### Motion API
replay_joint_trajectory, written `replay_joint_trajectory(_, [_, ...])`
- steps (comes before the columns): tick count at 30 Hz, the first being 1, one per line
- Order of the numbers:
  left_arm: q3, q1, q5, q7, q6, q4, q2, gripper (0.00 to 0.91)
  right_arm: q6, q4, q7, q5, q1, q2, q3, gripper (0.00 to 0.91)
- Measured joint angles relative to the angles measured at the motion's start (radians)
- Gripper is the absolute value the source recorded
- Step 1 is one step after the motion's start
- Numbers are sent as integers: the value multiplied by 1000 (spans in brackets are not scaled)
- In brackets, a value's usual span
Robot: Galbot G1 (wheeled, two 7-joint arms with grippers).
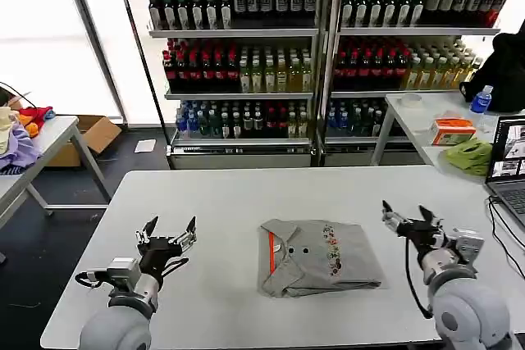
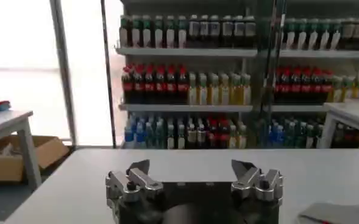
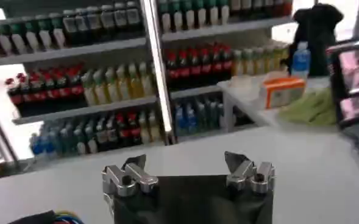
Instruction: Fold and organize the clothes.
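Note:
A light grey shirt (image 1: pixel 321 256) lies folded into a rough rectangle in the middle of the white table (image 1: pixel 238 202); an orange-red stripe, dark buttons and a multicoloured print show on its top. A corner of this shirt (image 2: pixel 341 213) also shows in the left wrist view. My left gripper (image 1: pixel 172 230) hovers over the table to the left of the shirt, open and holding nothing. To the shirt's right my right gripper (image 1: pixel 406 213) is held above the table, also open and empty. In the wrist views, the left gripper (image 2: pixel 191 167) and the right gripper (image 3: pixel 186 161) each have bare table between the jaws.
Drink shelves (image 1: pixel 320 47) stand behind the table. A side table at the right holds a laptop (image 1: pixel 509 161), a lime-green cloth (image 1: pixel 471 156), an orange box (image 1: pixel 452 130) and a bottle (image 1: pixel 481 102). Another table at the left holds coloured fabrics (image 1: pixel 16 133); a cardboard box (image 1: pixel 90 137) sits on the floor.

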Motion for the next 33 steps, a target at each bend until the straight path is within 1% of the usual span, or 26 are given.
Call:
replay_joint_trajectory(6, [-16,-3,15,0,-23,6,5,907,0,8,-6,-64,-41,5,71,907])
replay_joint_trajectory(15, [-31,-4,23,0,-36,0,14,907,0,37,-7,-117,-72,19,123,907])
replay_joint_trajectory(25, [-35,-5,31,3,-48,6,13,907,1,44,-7,-146,-100,26,148,907])
replay_joint_trajectory(33, [-39,-6,55,16,-40,5,15,907,1,46,-9,-159,-104,27,150,907])
